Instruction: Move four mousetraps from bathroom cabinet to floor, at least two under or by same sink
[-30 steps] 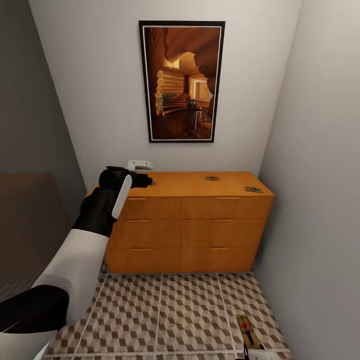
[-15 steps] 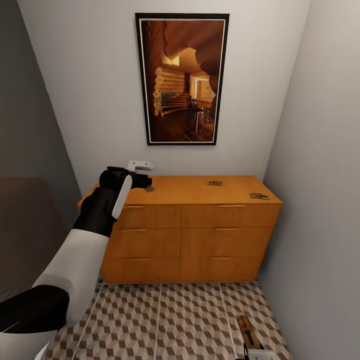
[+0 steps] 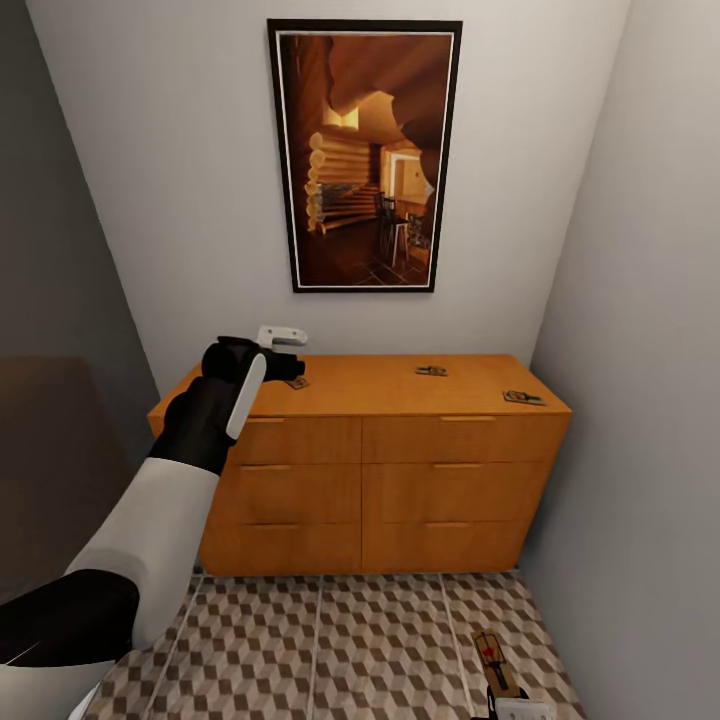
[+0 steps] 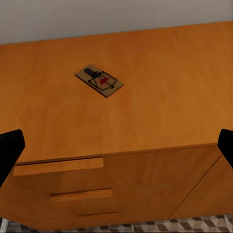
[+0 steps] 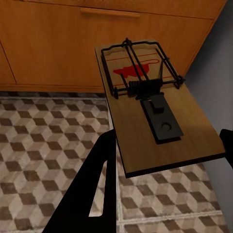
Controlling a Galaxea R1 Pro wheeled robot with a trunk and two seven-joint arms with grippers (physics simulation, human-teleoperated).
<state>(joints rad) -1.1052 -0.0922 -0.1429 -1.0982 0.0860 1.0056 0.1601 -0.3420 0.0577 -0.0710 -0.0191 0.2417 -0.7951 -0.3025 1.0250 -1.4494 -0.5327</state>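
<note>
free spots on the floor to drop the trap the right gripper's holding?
Bare tiles: the bathroom floor between the cabinet front and the left arm. Tighter by the right wall, where the right gripper holds a mousetrap. Cabinet top carries three more mousetraps.

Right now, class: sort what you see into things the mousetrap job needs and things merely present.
Needed: mousetraps on the cabinet top; mousetrap in the right gripper; bathroom floor; left gripper.
Merely present: framed picture.
</note>
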